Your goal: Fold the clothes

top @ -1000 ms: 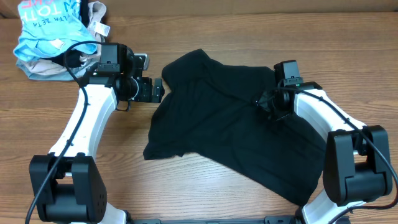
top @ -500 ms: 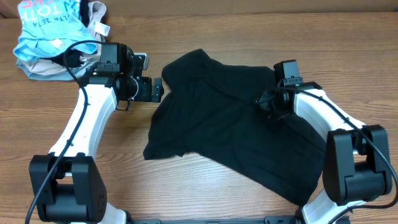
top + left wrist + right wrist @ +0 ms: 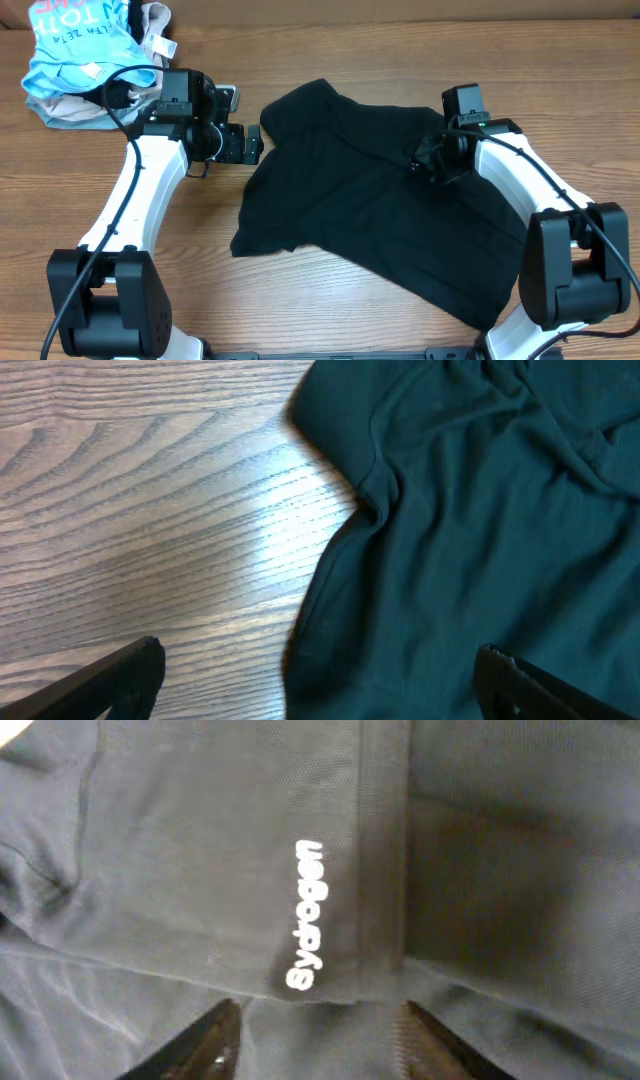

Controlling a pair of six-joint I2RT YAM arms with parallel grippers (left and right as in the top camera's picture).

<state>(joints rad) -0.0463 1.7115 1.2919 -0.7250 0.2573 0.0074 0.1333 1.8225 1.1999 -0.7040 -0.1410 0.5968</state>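
Shirt rumpled on the worktop, both pincers apart.

A plain black short-sleeved T-shirt (image 3: pixel 370 215) of soft fabric lies crumpled across the middle of the wooden worktop (image 3: pixel 330 50), trailing toward the near right corner. The left gripper (image 3: pixel 250 143) hovers just beside the shirt's far left part, fingers spread wide. The right gripper (image 3: pixel 425 165) sits low over the fabric, fingers parted near a small white logo print (image 3: pixel 305 915), clamping nothing. A light-blue garment (image 3: pixel 75 45) and a beige garment (image 3: pixel 150 25) sit heaped in the far left corner.

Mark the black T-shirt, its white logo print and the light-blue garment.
black T-shirt (image 3: pixel 350 200), overhead view, middle of the spread fabric.
white logo print (image 3: pixel 305 915), right wrist view, centre of the lettering.
light-blue garment (image 3: pixel 70 55), overhead view, middle of its blue fabric.
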